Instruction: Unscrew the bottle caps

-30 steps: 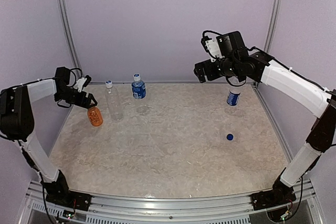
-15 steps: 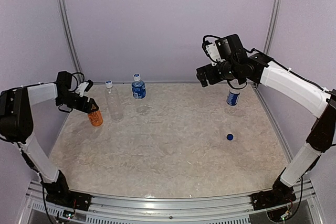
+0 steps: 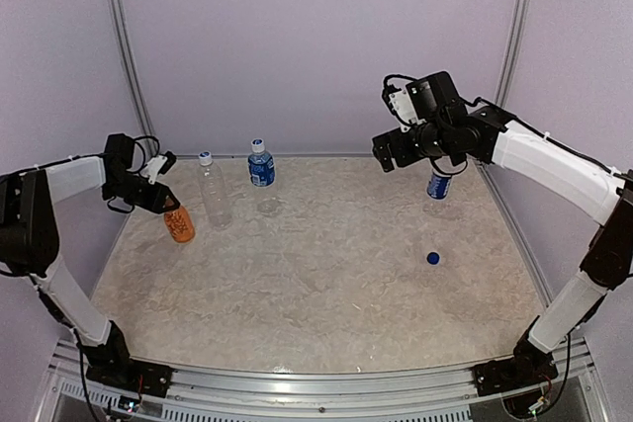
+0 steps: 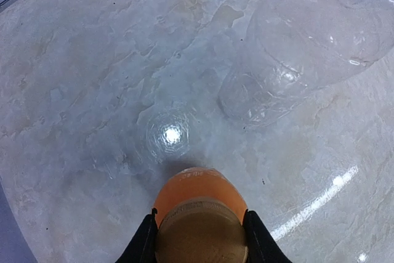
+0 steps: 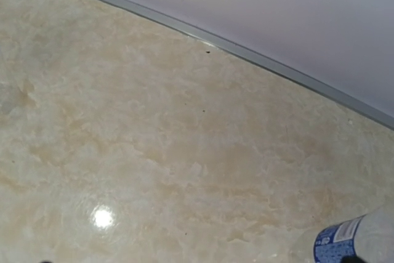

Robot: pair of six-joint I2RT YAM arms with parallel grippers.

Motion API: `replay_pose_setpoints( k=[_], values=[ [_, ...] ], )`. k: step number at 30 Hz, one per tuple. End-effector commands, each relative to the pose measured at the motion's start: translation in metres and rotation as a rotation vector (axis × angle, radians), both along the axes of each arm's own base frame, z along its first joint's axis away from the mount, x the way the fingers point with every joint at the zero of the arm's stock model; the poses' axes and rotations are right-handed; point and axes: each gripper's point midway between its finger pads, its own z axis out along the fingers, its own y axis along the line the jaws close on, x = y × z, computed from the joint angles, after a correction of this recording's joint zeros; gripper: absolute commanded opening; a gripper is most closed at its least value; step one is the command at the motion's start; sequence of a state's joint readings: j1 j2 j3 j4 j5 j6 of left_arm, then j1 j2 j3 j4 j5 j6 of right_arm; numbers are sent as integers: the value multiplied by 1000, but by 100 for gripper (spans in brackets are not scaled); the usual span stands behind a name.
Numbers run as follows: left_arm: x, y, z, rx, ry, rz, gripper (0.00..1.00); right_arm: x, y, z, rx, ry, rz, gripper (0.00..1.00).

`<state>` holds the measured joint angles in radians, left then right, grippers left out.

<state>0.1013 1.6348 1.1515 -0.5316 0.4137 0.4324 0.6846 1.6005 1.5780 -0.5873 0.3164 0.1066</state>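
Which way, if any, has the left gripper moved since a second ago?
Yes: left gripper shifted slightly sideways and closed around the brown cap, beside the tall clear bottle.

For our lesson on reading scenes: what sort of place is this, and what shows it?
Likely a robot lab test cell: left arm and right arm bolted at a marble-look table, plain enclosing walls, aluminium frame rail.

L arm (image 3: 71, 173), R arm (image 3: 546, 158), white shells, black joints, cables, black L gripper (image 3: 172, 202)
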Motion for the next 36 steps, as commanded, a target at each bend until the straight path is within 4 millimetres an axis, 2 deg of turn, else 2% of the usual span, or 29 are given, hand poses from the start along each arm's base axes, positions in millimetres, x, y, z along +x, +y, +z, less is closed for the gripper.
replay_pose_setpoints(
  k=[1, 2, 4, 6, 7, 9, 10, 11, 12, 13, 15, 17, 19, 23, 29, 32, 34, 36],
  values=[
    [-16, 9, 34, 47, -21, -13, 8, -20, 7, 19, 59, -14, 71, 99],
    [-20, 12, 42, 74, -26, -15, 5, -25, 15, 23, 68, -24, 111, 98],
    [-34, 15, 73, 130, -54, -22, 1, -42, 37, 32, 66, -68, 229, 98],
    [-50, 13, 111, 177, -96, -43, 0, -64, 62, 41, 39, -133, 351, 98],
    [-62, 8, 138, 204, -148, -65, 0, -77, 76, 47, 30, -169, 414, 98],
    [-93, -11, 180, 224, -198, -136, 0, -100, 104, 54, 5, -239, 527, 98],
    [-113, -27, 213, 223, -255, -184, 0, -112, 119, 59, -4, -280, 581, 98],
    [-135, -41, 230, 212, -250, -233, 0, -121, 133, 63, -13, -318, 625, 99],
    [-156, -62, 237, 206, -222, -319, 0, -135, 150, 71, -29, -371, 681, 99],
    [-174, -71, 242, 204, -190, -360, 0, -140, 162, 73, -35, -399, 705, 99],
    [-211, -104, 245, 216, -153, -517, 0, -153, 189, 85, -47, -472, 753, 99],
    [-238, -128, 248, 233, -164, -634, 0, -166, 215, 103, -37, -537, 801, 99],
    [-262, -144, 257, 168, -161, -736, 0, -172, 236, 109, -25, -565, 835, 99],
    [-267, -164, 261, 159, -168, -820, 0, -175, 259, 115, 48, -563, 855, 99],
    [-267, -182, 276, 113, -215, -857, 0, -207, 285, 98, 173, -515, 1052, 99],
    [-271, -185, 284, 82, -226, -866, 0, -207, 293, 92, 193, -501, 1064, 99],
    [-272, -186, 288, 68, -235, -866, 0, -207, 296, 92, 211, -492, 1072, 94],
    [-274, -186, 291, 54, -239, -870, 0, -205, 294, 93, 244, -480, 1076, 84]
  ],
)
